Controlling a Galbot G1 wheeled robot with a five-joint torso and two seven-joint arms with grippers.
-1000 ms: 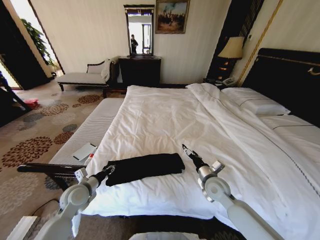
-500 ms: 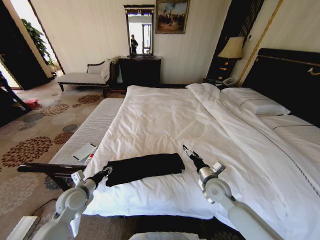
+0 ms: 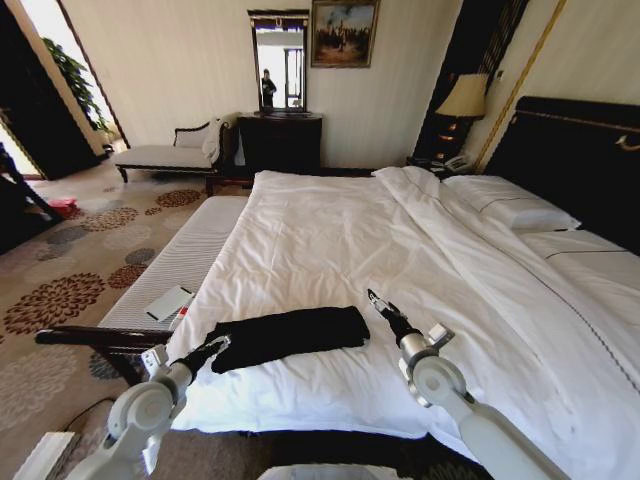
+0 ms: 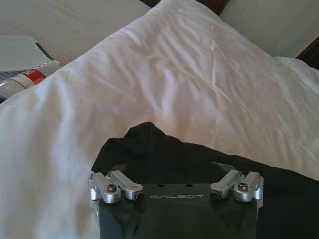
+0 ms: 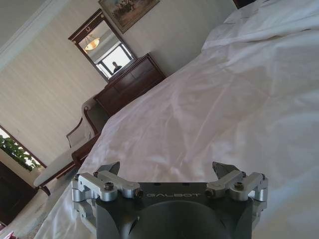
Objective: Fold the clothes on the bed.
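Left claw (image 3: 216,346) at the shirt's (image 3: 290,334) near end, open, not gripping it. Shirt between both claws on the bed (image 3: 330,240), already a narrow folded strip; perhaps one cross fold left. Right claw (image 3: 374,297) just beyond its far end, spread, empty. "GALBOT" legible on both claws.

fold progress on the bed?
Done: the black T-shirt already lies as a narrow folded band near the foot edge of the bed. In hand: the left gripper sits at its left end, the right gripper open just off its right end. Left: any final fold.
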